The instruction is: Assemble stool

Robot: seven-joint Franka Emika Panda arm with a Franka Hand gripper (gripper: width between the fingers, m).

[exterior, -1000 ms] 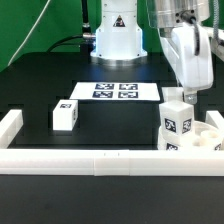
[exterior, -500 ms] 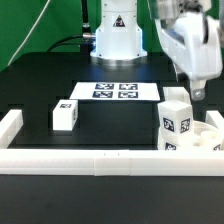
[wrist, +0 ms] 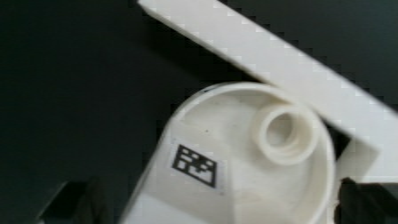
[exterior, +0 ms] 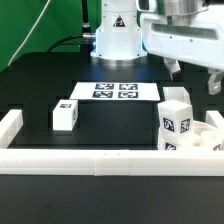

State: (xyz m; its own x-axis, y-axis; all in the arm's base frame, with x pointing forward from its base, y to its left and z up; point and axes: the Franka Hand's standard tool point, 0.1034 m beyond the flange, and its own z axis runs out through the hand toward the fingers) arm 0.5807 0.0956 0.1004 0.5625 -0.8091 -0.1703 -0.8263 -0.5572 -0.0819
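The round white seat [exterior: 207, 137] lies at the exterior view's right, against the front rail. One tagged white leg [exterior: 176, 112] stands upright on it, with a second leg [exterior: 171, 141] right behind. A third leg [exterior: 66, 115] lies alone at the left. My gripper [exterior: 194, 80] hangs above the upright leg, turned sideways, open and empty, clear of the leg's top. In the wrist view the seat [wrist: 240, 105] shows a round socket hole [wrist: 285, 135], and the upright leg [wrist: 199, 168] shows between my dark fingertips [wrist: 71, 205].
A long white border rail [exterior: 100, 160] runs along the table's front, with a corner piece [exterior: 10, 125] at the left; it also crosses the wrist view [wrist: 267, 50]. The marker board [exterior: 115, 91] lies at the back middle, before the arm's base [exterior: 118, 40].
My gripper has let go of the upright leg, risen off its top and turned sideways. The leg stays standing on the seat. The other legs have not moved.
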